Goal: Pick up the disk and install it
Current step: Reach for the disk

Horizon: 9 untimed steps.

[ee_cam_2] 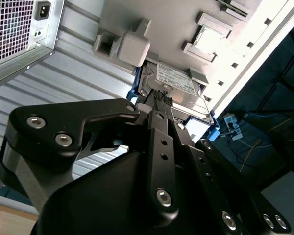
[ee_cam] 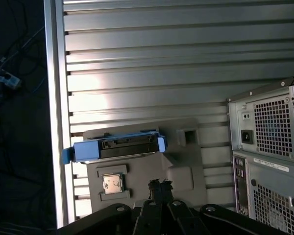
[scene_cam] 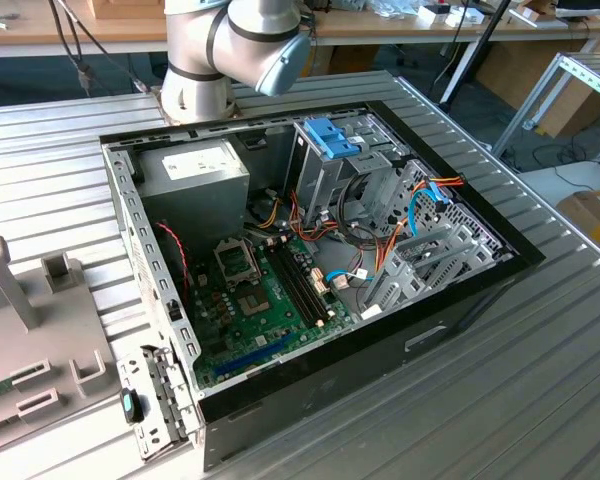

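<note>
One black metal gripper (ee_cam_2: 159,96) (ee_cam: 160,184) hangs over a ribbed aluminium table (ee_cam: 161,63), and in both wrist views its two slim fingers are pressed together with nothing between them. Just ahead of its tips, near but apart from them in the first wrist view, lies the disk (ee_cam_2: 179,83) (ee_cam: 118,147), a flat grey-metal drive with a white label and a light-blue plastic rail frame. It rests in a pale grey moulded plastic holder (ee_cam_2: 132,46) (ee_cam: 186,169) below the gripper. A small square silver chip (ee_cam: 112,183) sits in another pocket of that holder, beside the disk. Off to one side of the gripper stands the perforated rear of a grey metal computer case (ee_cam: 269,147). In the exterior view a silver robot arm (scene_cam: 235,40) rises behind the case, which lies open
</note>
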Available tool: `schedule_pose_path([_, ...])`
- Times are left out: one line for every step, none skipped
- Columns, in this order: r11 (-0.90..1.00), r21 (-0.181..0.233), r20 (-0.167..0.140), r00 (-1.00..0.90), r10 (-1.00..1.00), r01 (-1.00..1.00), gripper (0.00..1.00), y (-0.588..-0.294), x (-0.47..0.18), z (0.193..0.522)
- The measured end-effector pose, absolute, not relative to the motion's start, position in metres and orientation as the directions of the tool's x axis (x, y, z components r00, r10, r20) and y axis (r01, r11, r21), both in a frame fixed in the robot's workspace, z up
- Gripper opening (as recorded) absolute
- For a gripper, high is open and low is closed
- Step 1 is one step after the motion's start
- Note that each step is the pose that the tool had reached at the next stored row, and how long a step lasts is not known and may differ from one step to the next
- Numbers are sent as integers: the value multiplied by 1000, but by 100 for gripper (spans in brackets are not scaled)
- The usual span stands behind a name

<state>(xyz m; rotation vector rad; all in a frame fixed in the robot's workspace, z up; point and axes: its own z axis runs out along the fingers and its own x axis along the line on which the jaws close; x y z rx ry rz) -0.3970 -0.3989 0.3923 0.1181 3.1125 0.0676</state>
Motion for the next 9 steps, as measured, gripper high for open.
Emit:
schedule_pose_path([996, 44, -24, -997, 76, 75, 11, -399, -399, 392])
schedule_pose_path([996, 44, -24, -997, 76, 75, 11, -399, -401, 392])
schedule_pose_path([996, 44, -25, -997, 76, 75, 11, -399, -404, 392])
schedule_pose_path([996, 44, -24, -997, 76, 75, 11, -399, -408, 392])
schedule_pose_path([996, 44, -25, -997, 76, 75, 11, -399, -410, 392])
schedule_pose_path([996, 44, -25, -997, 76, 75, 11, -399, -412, 392])
schedule_pose_path([996, 44, -24, -997, 76, 75, 11, -399, -413, 392])
schedule_pose_path([996, 44, -25, -997, 76, 75, 11, -399, -414, 392])
schedule_pose_path([996, 44, -24, -997, 76, 75, 11, -399, -416, 392])
